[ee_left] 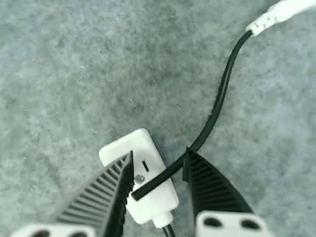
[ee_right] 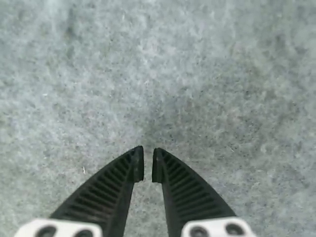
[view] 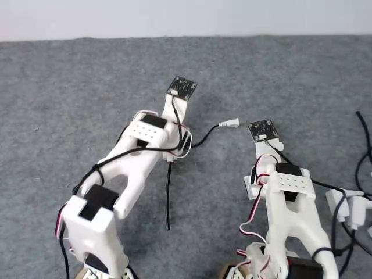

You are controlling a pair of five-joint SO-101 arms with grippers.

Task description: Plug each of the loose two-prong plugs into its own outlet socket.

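In the left wrist view a white outlet block (ee_left: 121, 148) with a slot lies on the grey carpet between the fingers of my left gripper (ee_left: 158, 155), which is open. A black cable (ee_left: 222, 98) crosses the block and runs out to a white two-prong plug (ee_left: 279, 12). From above, that plug (view: 229, 123) lies between the two arms, its cable (view: 203, 136) leading back under the left arm. My right gripper (ee_right: 147, 165) hangs shut over bare carpet with nothing between its fingers.
Another black cord (view: 169, 197) runs from under the left arm toward the table's front. White plug and outlet pieces (view: 344, 204) with tangled black cables lie at the right edge. Grey carpet (view: 70, 104) stretches to the back and left.
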